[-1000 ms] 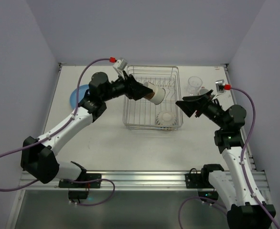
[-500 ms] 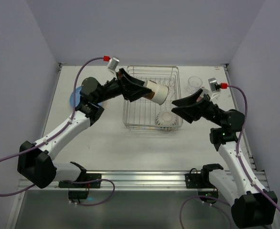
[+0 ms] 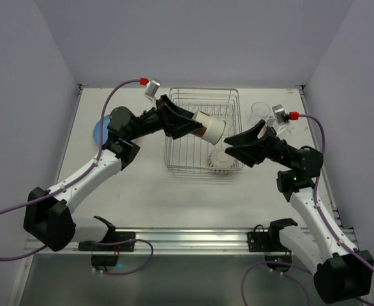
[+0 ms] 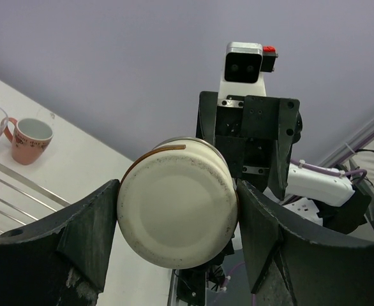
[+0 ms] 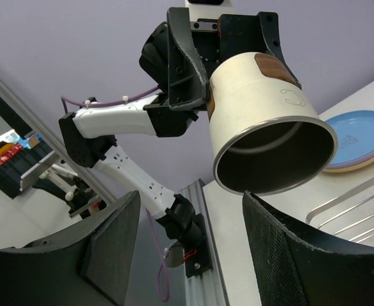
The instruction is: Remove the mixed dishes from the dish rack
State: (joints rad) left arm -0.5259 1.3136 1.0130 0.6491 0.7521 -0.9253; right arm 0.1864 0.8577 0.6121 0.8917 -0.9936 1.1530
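Left gripper point(image 3: 198, 125) clamped on cream cylindrical cup with brown patch point(image 3: 214, 127), cup held sideways above silver wire dish rack point(image 3: 203, 95). Right gripper point(image 3: 228, 144) spread wide, empty, just beside cup's open mouth.

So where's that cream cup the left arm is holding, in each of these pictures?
Top external: the cream cup is just above picture centre, over the dish rack.
Left wrist: centre, base facing the camera.
Right wrist: upper right of centre, open mouth toward the camera.
Shared landmark: the dish rack's wires show in all three.
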